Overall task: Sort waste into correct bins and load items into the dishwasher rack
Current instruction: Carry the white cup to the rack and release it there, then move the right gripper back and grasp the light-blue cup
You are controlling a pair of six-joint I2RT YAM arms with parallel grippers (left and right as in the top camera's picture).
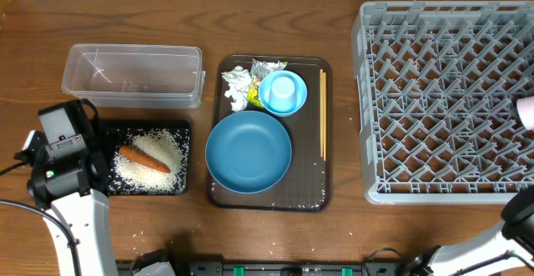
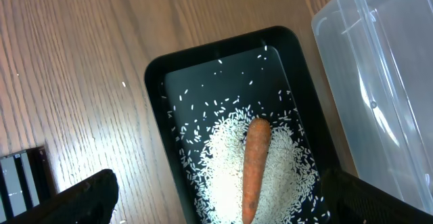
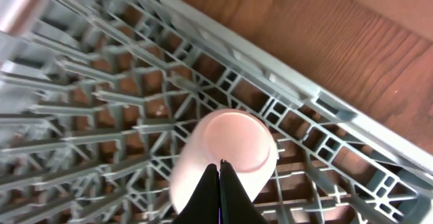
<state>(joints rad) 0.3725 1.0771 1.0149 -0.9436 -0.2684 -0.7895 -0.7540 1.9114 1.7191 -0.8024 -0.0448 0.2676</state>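
Pressed-together fingers of my right gripper (image 3: 220, 166) sit just before the small white cup (image 3: 226, 139) lying in the grey pegged plastic rack (image 3: 88, 109); my left gripper (image 2: 216, 187) gapes above the orange carrot (image 2: 256, 163).

Two bowls share the table: one large blue bowl (image 1: 248, 152) and one small light-blue bowl (image 1: 283, 92). Also counted: two thin wooden chopsticks (image 1: 323, 124), one small white cup (image 3: 226, 153), one orange carrot (image 1: 143, 158), one clear rectangular plastic tub (image 1: 133, 74), one shallow black tray (image 1: 179, 186), one flat dark brown tray (image 1: 310, 180), one grey pegged plastic rack (image 1: 442, 101).
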